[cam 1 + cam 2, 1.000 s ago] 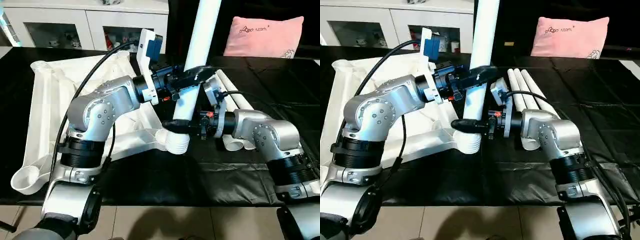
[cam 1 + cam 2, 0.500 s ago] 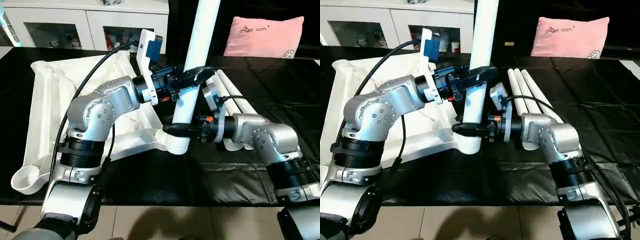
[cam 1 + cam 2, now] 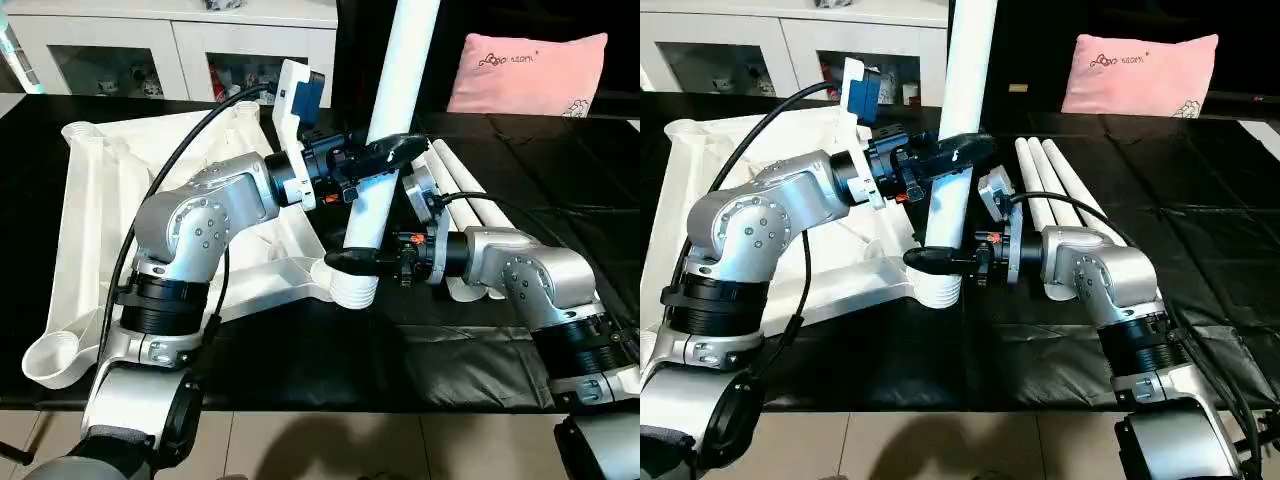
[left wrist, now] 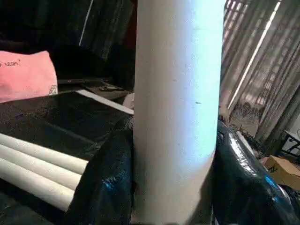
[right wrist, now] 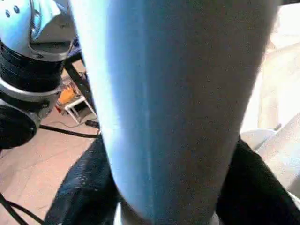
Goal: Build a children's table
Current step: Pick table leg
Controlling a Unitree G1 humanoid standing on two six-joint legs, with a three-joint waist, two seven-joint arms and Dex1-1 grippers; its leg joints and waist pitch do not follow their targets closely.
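Note:
The children's table top (image 3: 100,190) lies upside down on the black cloth, ribs facing up. One white tube leg (image 3: 400,70) is held nearly upright in the air beside the near corner socket (image 3: 352,290). My left gripper (image 3: 385,152) is shut on the leg partway up its length. Just above the leg's lower end, my right gripper (image 3: 352,260) is shut on the same leg. In the left wrist view the leg (image 4: 178,108) sits between black fingers (image 4: 105,183). The right wrist view has the leg (image 5: 164,93) close up, flanked by dark fingers (image 5: 79,197).
Three spare white legs (image 3: 1060,185) lie side by side on the cloth behind my right forearm. A pink pillow (image 3: 525,72) rests at the back right. A white cabinet with glass doors (image 3: 150,50) stands behind. Another corner socket (image 3: 55,357) overhangs the table's near left edge.
My right gripper's fingers have narrowed onto the leg just above its lower end, and that forearm has shifted slightly. The left gripper has kept its hold on the leg.

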